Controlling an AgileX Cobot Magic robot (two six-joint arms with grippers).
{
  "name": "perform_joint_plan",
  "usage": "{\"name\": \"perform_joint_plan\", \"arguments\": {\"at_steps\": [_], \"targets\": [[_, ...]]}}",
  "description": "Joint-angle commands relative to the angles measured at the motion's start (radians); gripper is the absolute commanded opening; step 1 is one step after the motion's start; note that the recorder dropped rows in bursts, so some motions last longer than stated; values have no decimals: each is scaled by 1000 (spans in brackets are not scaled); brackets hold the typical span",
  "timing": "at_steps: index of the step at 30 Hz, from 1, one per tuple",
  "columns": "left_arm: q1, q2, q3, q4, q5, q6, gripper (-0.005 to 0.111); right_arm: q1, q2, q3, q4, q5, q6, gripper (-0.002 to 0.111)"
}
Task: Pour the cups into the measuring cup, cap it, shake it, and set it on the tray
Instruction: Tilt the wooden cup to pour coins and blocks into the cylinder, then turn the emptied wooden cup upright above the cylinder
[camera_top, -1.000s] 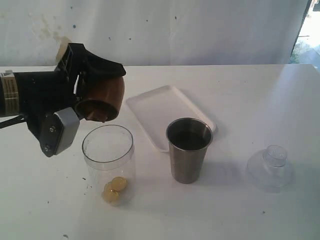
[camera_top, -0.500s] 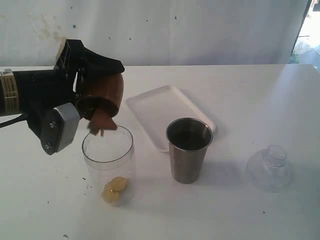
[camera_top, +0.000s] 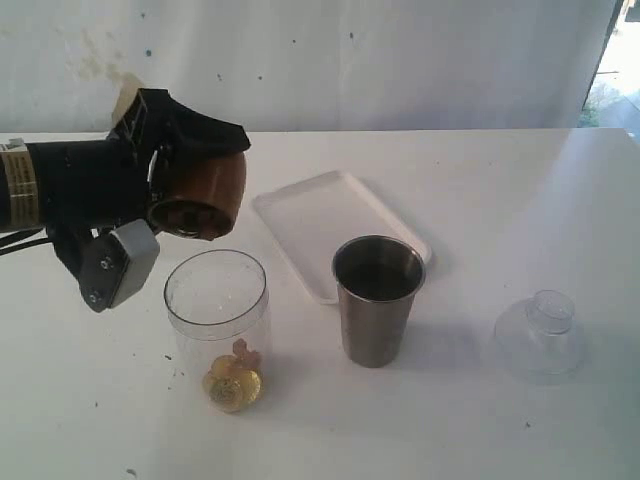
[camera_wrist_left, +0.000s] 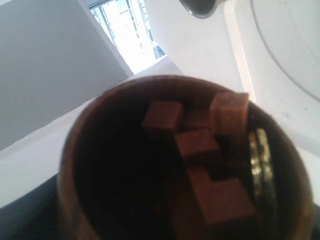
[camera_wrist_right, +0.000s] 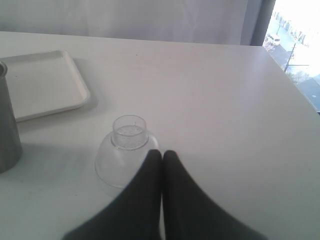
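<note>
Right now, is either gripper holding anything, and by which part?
The left gripper holds the wooden cup by its outer wall, tipped over the measuring cup. The right gripper is shut on nothing.

On the table (camera_top: 500, 200) the measuring cup (camera_top: 216, 320) stands front left, small pieces (camera_top: 233, 385) lying in its bottom. The wooden cup (camera_top: 200, 195) hangs tipped just above its rim, blocks (camera_wrist_left: 200, 150) inside. To the right stands the steel tumbler (camera_top: 377, 300), the tray (camera_top: 330, 225) just behind it, the domed lid (camera_top: 540, 335) well apart, far right.
</note>
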Motion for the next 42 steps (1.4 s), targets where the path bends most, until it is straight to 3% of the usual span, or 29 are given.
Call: {"name": "perform_joint_plan", "arguments": {"at_steps": [1,4,8,12,18,25,34,40,42], "targets": [[-4,-2,-6,-26,-61,31,0,1,-4,7,2,-10,0,0],[-4,-2,-6,-26,-124,35,0,1,-4,7,2,-10,0,0],[-4,2,-6,-24,-14,65,0,1,-4,7,2,-10,0,0],[-7,11,-6,-26,-115,51,0,1,-4,7,2,-10,0,0],[-13,46,-6,-45,-63,51,0,1,-4,7,2,-10,0,0],[-30,49,-6,-101,-97,34,0,1,-4,7,2,-10,0,0],[-30,49,-6,-443,-102,-375,0,1,-4,7,2,-10,0,0],[-30,49,-6,-476,-102,-587,0,1,-4,7,2,-10,0,0],[-30,49,-6,-474,-102,-586,0,1,-4,7,2,-10,0,0]]}}
